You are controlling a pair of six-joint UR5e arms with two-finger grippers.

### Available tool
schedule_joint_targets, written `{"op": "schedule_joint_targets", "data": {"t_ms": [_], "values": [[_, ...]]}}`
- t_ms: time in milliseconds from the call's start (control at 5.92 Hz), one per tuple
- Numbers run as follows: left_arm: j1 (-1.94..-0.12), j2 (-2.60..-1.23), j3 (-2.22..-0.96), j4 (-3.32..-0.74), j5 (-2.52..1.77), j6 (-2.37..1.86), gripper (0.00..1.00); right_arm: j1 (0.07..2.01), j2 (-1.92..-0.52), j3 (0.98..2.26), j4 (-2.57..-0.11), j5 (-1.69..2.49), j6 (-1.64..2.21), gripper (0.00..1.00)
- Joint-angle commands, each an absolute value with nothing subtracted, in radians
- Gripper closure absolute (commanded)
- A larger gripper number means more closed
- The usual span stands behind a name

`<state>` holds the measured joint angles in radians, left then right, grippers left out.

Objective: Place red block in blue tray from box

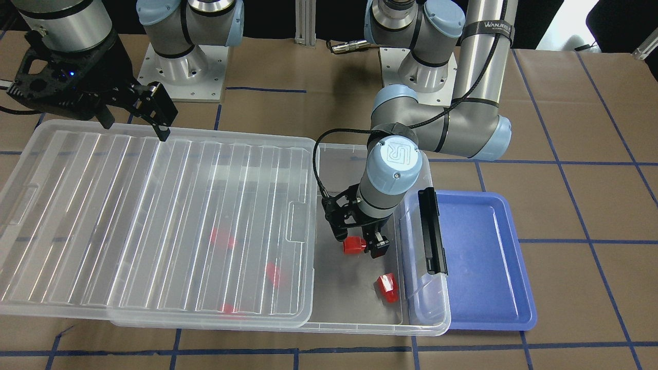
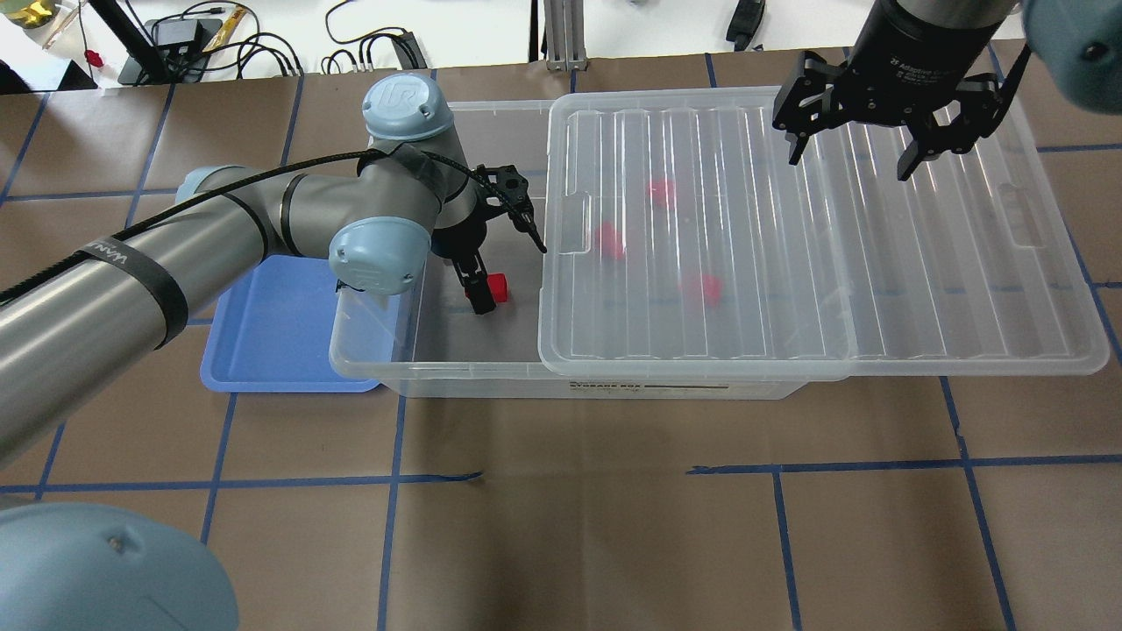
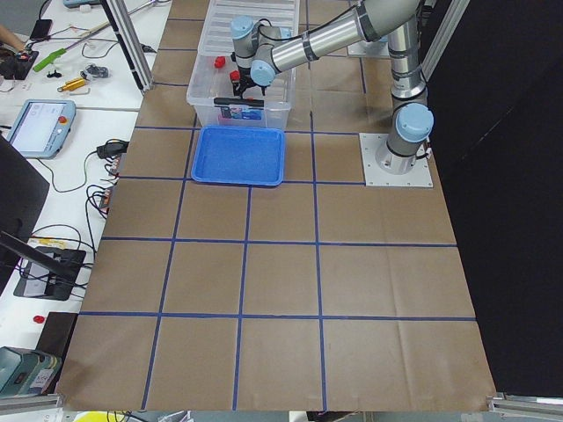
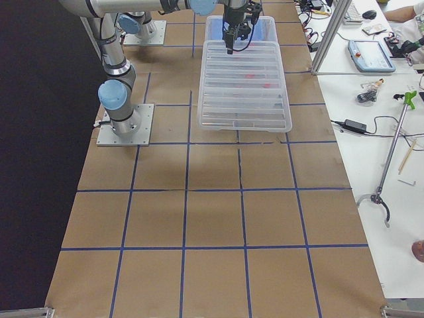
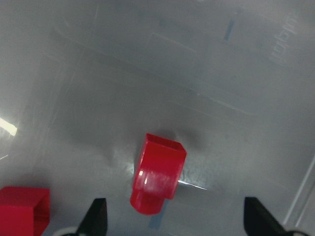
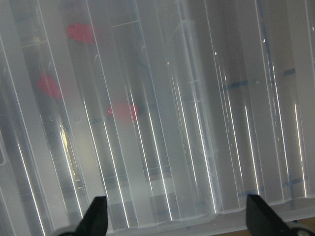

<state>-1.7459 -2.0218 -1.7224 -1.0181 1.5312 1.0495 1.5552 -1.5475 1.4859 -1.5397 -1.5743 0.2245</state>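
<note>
Left gripper [image 5: 175, 220] hangs spread and empty in the uncovered end of the storage box [image 1: 360, 325], the red block [image 5: 158, 172] lying on the box floor close below it. Small, rigid, glossy: probably light but slick, so pinch the flat sides of its squarish body, not the stub. A red wedge block [image 1: 386, 287] lies near it on the box floor. The box's end wall [image 1: 417, 298], with a black latch [image 1: 431, 231], stands between block and blue tray [image 1: 488, 257], just outside the box. A ribbed lid [image 1: 154, 221] covers the rest.

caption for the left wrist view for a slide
Open left gripper above the red block on the box floor, another red block at lower left.
</note>
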Motion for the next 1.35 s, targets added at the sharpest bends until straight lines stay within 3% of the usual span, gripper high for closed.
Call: {"op": "schedule_joint_targets", "data": {"t_ms": [0, 169, 338, 506, 844, 1182], "values": [[-1.747, -2.074, -1.724, -0.960, 1.529, 1.112, 0.08, 1.552, -1.549, 1.482, -1.540, -1.572, 0.221, 0.00], [-1.746, -2.082, -1.724, -0.951, 1.531, 1.126, 0.23, 1.552, -1.551, 1.483, -1.542, -1.572, 0.221, 0.00], [-1.749, -2.082, -1.724, -0.951, 1.539, 1.134, 0.76, 1.552, -1.551, 1.485, -1.543, -1.572, 0.221, 0.00], [-1.749, -2.082, -1.724, -0.951, 1.539, 1.134, 0.91, 1.552, -1.551, 1.488, -1.542, -1.572, 0.221, 0.00], [-1.746, -2.013, -1.694, -0.981, 1.539, 1.128, 0.92, 1.552, -1.551, 1.488, -1.542, -1.569, 0.222, 0.00], [-1.694, -1.848, -1.632, -1.153, 1.552, 1.121, 0.92, 1.548, -1.548, 1.486, -1.542, -1.575, 0.219, 0.00]]}}
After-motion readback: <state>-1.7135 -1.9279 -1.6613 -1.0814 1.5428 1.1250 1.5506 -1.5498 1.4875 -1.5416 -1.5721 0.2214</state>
